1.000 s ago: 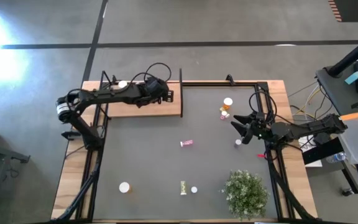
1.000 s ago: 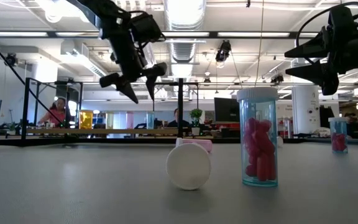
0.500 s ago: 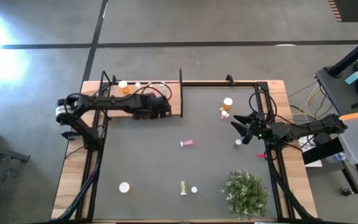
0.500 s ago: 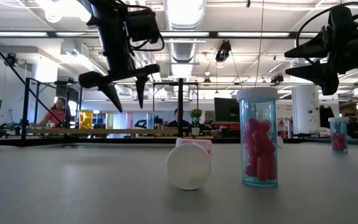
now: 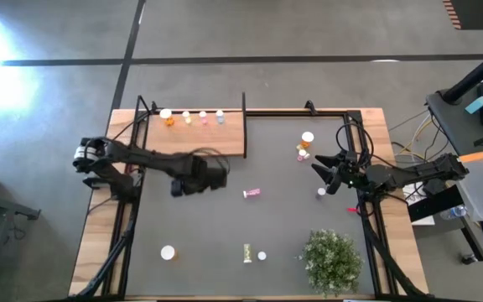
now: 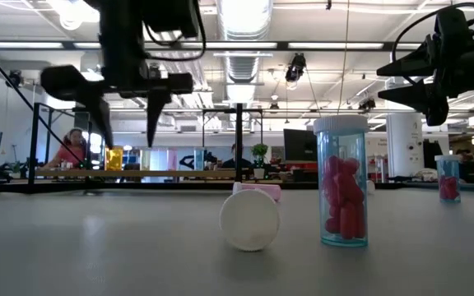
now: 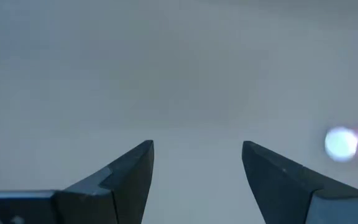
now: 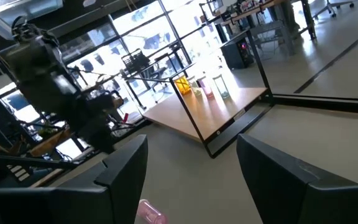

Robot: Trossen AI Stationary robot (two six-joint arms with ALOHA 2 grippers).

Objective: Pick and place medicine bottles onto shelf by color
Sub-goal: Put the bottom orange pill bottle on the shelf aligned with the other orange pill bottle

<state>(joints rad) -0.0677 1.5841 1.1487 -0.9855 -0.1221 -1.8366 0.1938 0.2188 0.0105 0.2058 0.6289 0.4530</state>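
**Left pincer off the shelf**

The left pincer (image 5: 221, 176), empty with jaws apart, has swung from the shelf (image 5: 199, 143) out over the surface, leaving four medicine bottles (image 5: 193, 117) standing there. Right pincer (image 5: 319, 167) unchanged, apart. No legible writing.

I can read no text, label, brand or number in any view from here. The medicine bottles (image 5: 193, 117) on the shelf (image 5: 225, 143) show no legible print.

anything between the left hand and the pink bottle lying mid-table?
No. In the high view the stretch from the left hand to the lying pink bottle is bare dark mat; the left wrist view shows the same.
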